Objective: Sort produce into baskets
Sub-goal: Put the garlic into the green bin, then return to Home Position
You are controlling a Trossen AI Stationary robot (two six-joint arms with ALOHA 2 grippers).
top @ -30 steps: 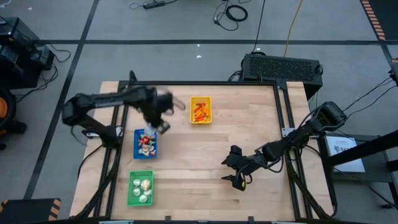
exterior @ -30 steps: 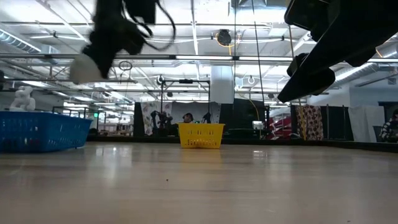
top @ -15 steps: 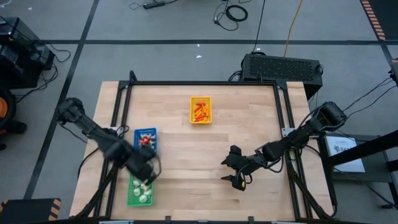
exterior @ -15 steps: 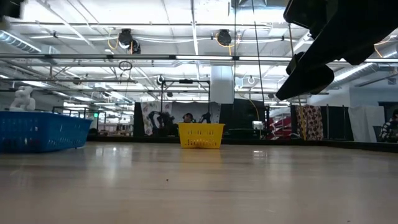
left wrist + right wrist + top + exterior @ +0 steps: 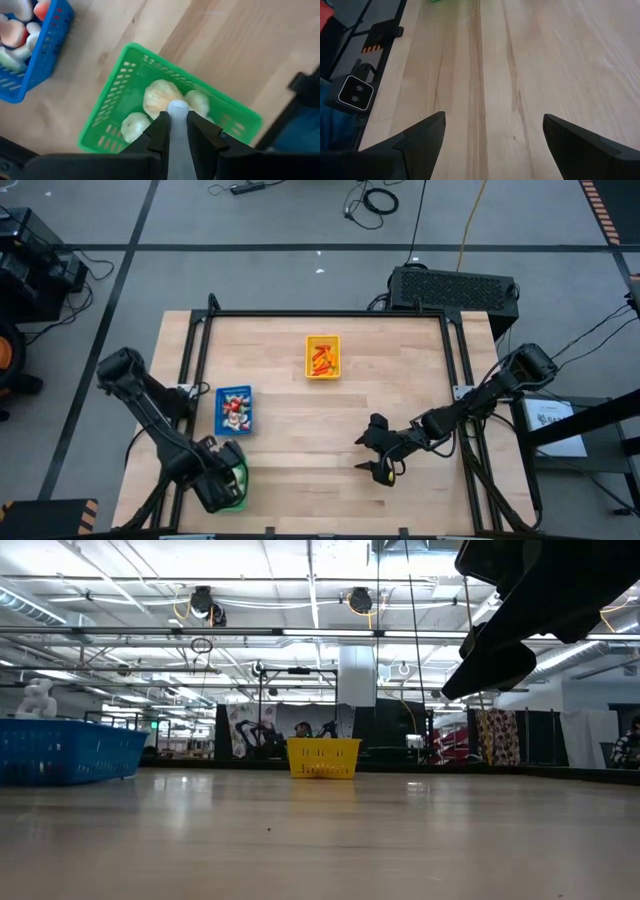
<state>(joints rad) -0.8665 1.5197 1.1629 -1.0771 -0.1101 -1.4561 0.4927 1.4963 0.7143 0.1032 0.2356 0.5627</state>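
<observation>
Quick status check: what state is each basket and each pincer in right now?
Left pincer: shut on a whitish piece, above the green basket.
Right pincer: open, empty, hovering over bare table.
Green basket: holds whitish bulbs.
Blue basket: holds red-and-white pieces.
Yellow basket: holds orange-red pieces.

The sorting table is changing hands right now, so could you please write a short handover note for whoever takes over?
Left gripper: over the green tray, fingers shut on a whitish piece.
Right gripper: open, waiting above bare table, holding nothing.
Trays: yellow tray holds orange-red pieces, blue tray red-and-white pieces, green tray garlic-like bulbs.
Done: no loose produce visible on the table.
Left: drop the held piece into green.
</observation>
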